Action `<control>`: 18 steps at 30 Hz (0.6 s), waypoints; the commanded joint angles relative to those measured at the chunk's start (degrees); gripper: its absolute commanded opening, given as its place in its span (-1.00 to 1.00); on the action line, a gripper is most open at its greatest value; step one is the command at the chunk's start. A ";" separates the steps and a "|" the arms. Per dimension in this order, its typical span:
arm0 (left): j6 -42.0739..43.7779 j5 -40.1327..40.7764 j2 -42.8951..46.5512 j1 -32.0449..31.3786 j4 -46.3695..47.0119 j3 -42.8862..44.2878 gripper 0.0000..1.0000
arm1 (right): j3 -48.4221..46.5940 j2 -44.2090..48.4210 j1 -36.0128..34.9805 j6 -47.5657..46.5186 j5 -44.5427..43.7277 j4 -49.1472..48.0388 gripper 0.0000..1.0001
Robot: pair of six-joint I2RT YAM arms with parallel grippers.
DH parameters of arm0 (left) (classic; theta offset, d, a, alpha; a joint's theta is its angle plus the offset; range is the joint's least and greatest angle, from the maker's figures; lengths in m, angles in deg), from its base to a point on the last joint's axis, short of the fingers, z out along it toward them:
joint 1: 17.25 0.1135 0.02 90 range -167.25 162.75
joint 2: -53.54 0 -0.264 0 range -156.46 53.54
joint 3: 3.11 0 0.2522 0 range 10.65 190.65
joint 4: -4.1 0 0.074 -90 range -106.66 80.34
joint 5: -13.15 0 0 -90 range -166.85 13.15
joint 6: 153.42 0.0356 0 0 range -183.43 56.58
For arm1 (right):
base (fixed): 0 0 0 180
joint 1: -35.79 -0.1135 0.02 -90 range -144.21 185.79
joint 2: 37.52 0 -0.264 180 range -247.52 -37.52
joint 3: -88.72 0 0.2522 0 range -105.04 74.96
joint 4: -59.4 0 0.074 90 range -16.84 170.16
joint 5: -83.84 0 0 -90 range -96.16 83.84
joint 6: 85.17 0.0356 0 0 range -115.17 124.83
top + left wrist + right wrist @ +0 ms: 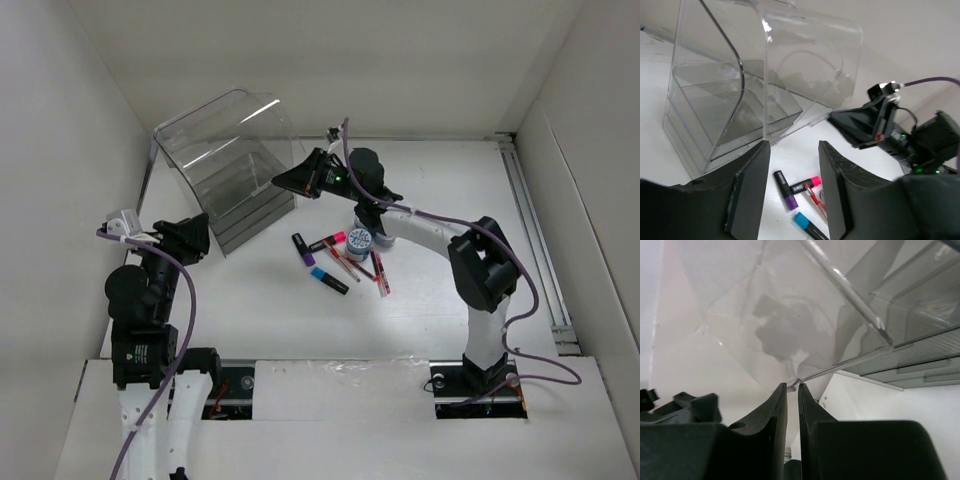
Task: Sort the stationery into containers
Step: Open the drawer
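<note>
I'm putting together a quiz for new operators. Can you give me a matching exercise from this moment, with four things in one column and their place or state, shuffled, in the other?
Things:
1. left gripper
2. right gripper
3. blue-capped marker
4. blue-white roll

Place or state:
A. closed on the edge of the clear organizer lid
B. the marker lying farthest from that lid
C. open, with nothing between its fingers
D. right beside the cap of the pink-capped marker

Pairs: 1-C, 2-A, 3-B, 4-D
</note>
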 commanded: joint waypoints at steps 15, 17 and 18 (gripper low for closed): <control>0.12 1.27 1.65 -0.16 1.83 -1.17 -0.43 | -15.20 8.16 -1.29 -1.19 1.09 3.58 -0.96; 0.12 -0.22 0.95 -0.16 3.32 -1.17 -0.43 | -17.84 6.85 -1.29 -1.18 1.09 4.99 -0.96; 0.12 -0.23 -0.10 -0.16 3.33 -1.17 -0.43 | -18.46 6.84 -1.29 -1.18 1.09 4.99 -0.96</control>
